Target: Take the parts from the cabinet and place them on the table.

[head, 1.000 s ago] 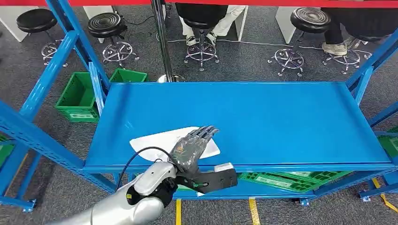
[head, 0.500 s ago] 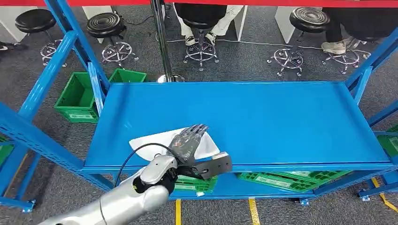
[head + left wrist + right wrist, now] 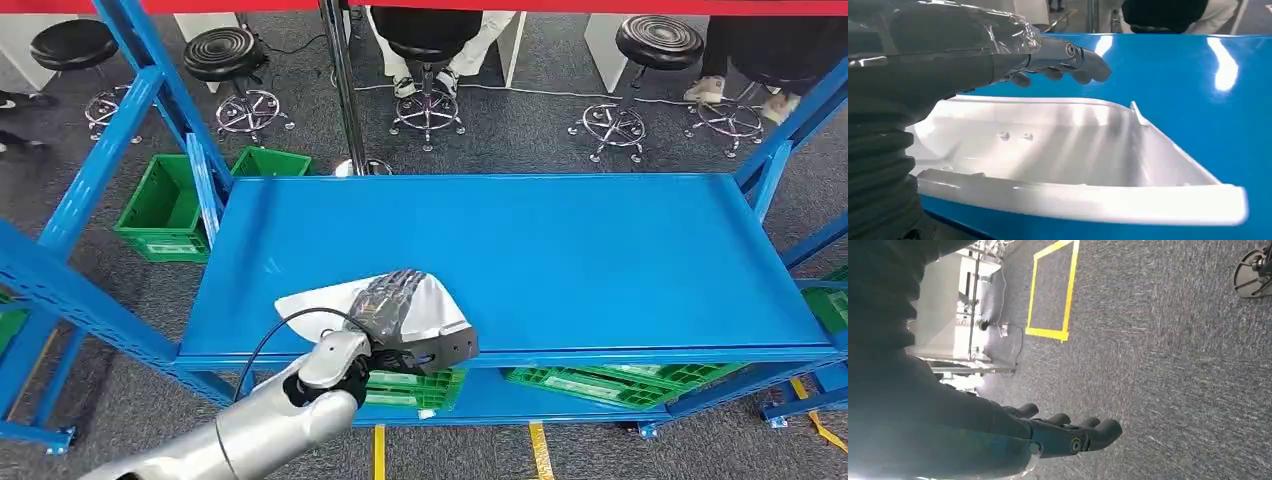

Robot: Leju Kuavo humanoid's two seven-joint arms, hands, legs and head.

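Note:
A white moulded plastic part (image 3: 443,306) lies at the front left of the blue cabinet shelf (image 3: 580,250), its near edge just inside the shelf's front lip. My left hand (image 3: 392,304) lies on top of it, fingers stretched over it; the thumb is hidden. In the left wrist view the part (image 3: 1073,145) is a shallow tray shape with a raised rim, and the fingers (image 3: 1068,57) reach out just above it. My right hand (image 3: 1068,434) hangs over grey carpet with fingers apart and nothing in it.
Blue uprights (image 3: 150,90) frame the shelf on both sides. Green crates sit on the floor at the left (image 3: 165,205) and on the lower shelf (image 3: 590,385). Stools (image 3: 232,60) and seated people (image 3: 430,40) are behind the cabinet.
My left hand has moved left along the part. The part has stayed in place.

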